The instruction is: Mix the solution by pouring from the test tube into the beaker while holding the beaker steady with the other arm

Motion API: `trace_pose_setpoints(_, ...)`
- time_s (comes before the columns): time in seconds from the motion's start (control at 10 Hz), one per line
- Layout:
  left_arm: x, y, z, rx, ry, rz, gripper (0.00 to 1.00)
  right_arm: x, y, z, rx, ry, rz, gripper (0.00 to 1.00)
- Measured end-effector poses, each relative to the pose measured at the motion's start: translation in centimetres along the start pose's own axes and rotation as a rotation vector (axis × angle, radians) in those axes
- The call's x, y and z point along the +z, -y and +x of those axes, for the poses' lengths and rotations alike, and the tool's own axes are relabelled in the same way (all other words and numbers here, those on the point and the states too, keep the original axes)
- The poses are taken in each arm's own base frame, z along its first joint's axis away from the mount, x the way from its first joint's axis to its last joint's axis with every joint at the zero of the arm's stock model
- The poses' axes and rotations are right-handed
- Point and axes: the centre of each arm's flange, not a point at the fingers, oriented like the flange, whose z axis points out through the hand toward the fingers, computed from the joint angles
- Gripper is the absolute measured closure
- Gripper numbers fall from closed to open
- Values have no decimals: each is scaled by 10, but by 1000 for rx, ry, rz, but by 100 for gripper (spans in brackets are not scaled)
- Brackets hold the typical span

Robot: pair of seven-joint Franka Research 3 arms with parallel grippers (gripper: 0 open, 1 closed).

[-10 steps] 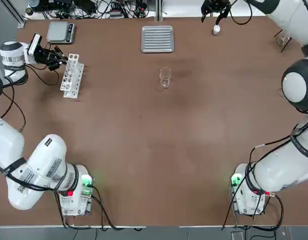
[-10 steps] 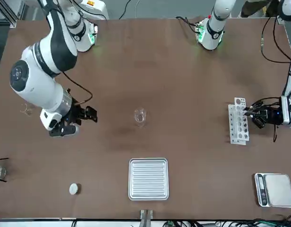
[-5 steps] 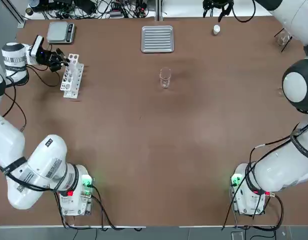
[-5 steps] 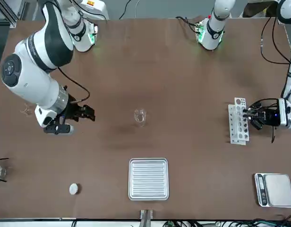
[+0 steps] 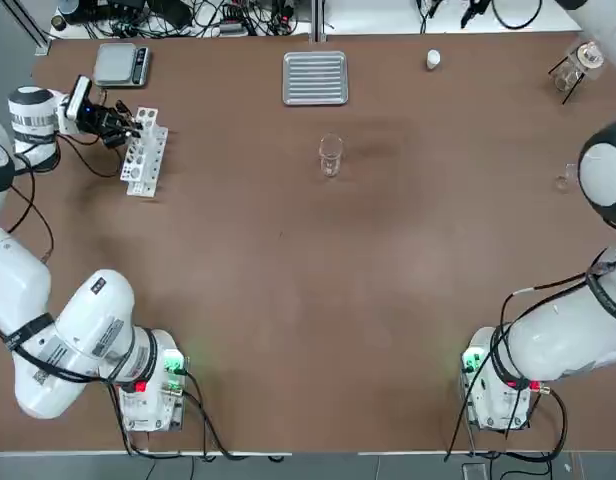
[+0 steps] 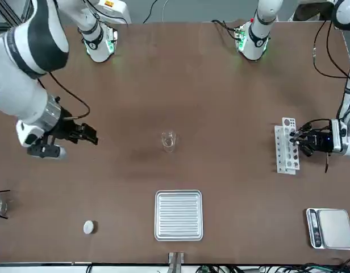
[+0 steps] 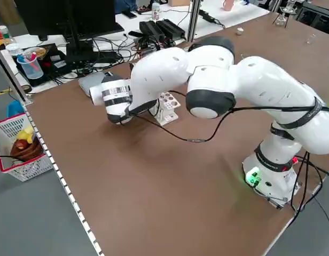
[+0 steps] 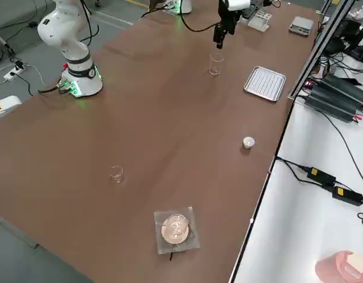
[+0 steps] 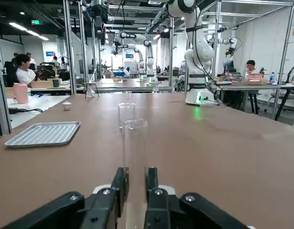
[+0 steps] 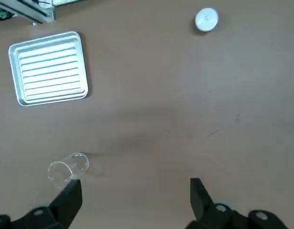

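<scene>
Nearest its own camera, the left gripper (image 9: pixel 134 191) is still moving in on the test tube (image 9: pixel 134 152), which stands upright at the white rack (image 5: pixel 143 152) by the table's left edge, not yet carried off. Farther out, the beaker (image 5: pixel 330 156) stands alone mid-table, untouched, well apart from both arms. Beyond it the right gripper (image 6: pixel 87 134) hangs high above the table with jaws spread wide, holding nothing. By my reading not even the tube's grasp is done; carrying, steadying and pouring all remain.

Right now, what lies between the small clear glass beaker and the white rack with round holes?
Nothing: in the top view only bare brown table separates the beaker from the rack.
</scene>
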Motion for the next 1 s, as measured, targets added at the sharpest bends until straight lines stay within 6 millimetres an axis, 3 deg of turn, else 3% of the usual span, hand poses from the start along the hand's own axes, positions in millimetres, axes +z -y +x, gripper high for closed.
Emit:
trace_pose_setpoints(0.3,2,0,-8,-6,9,1,78,-32,-36,-5,-54,-11,-41,0)
trace_pose_setpoints(0.8,4,-1,-17,19,12,1,78,-121,-147,-34,31,-10,-80,0)
trace_pose_setpoints(1.0,4,-1,-18,19,10,2,78,-128,-183,-38,64,-1,-86,0)
